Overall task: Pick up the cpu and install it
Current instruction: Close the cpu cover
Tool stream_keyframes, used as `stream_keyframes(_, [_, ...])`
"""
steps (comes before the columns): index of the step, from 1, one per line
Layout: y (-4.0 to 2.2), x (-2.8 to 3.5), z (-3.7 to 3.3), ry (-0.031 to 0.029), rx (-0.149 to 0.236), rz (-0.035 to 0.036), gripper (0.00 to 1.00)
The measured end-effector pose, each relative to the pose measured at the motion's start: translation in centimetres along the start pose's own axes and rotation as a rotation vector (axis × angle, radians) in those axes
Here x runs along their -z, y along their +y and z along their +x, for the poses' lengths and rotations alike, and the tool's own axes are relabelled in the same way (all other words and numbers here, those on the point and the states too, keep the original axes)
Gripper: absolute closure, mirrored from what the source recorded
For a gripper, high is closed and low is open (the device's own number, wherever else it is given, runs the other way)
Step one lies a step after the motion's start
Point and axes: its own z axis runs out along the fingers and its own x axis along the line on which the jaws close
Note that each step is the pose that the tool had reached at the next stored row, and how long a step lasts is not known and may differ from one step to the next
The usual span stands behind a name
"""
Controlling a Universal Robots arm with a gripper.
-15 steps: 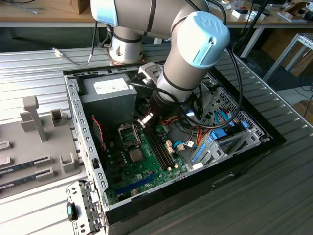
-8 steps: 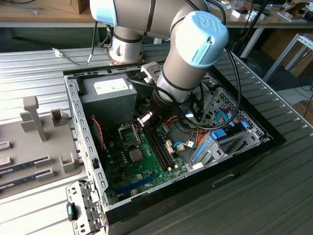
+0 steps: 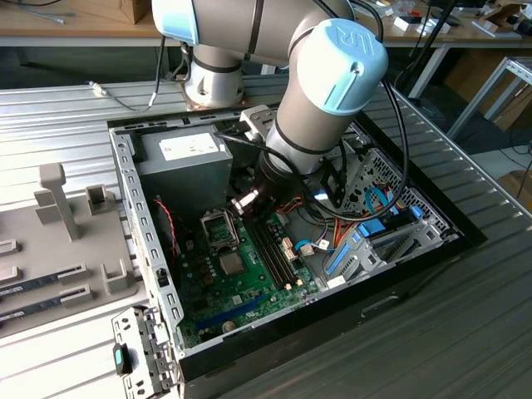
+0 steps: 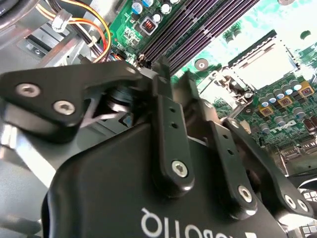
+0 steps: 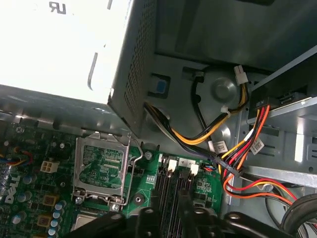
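Note:
The cpu is a small silver-grey square lying flat in the motherboard socket. The dark socket frame is flipped up beside it, towards the grey power-supply box. My gripper hangs above the board, just off the exterior view's right of the frame and over the memory slots. In the first wrist view the gripper stands open with the slots showing through the gap and nothing held. The raised frame and the pale cpu sit off to one side. The second wrist view shows the gripper from behind, with the socket beyond.
The open computer case walls in the work area. Orange, yellow and red cables hang beside the power supply, close to the arm. Blue connectors and a drive cage lie on the exterior view's right. A grey fixture tray sits outside the case.

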Motion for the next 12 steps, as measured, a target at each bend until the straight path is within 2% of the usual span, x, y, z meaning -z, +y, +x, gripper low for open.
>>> stream_keyframes(1, [0.0, 0.0, 0.0, 0.0, 0.0, 0.0001, 0.71])
stream_keyframes(4, [0.0, 0.0, 0.0, 0.0, 0.0, 0.0, 0.53])
stream_keyframes(5, [0.0, 0.0, 0.0, -0.0001, 0.0, 0.0001, 0.53])
stream_keyframes(8, [0.0, 0.0, 0.0, 0.0, 0.0, 0.0001, 0.34])
stream_keyframes(12, [0.02, -0.06, 0.16, -0.0011, -0.006, 0.0001, 0.34])
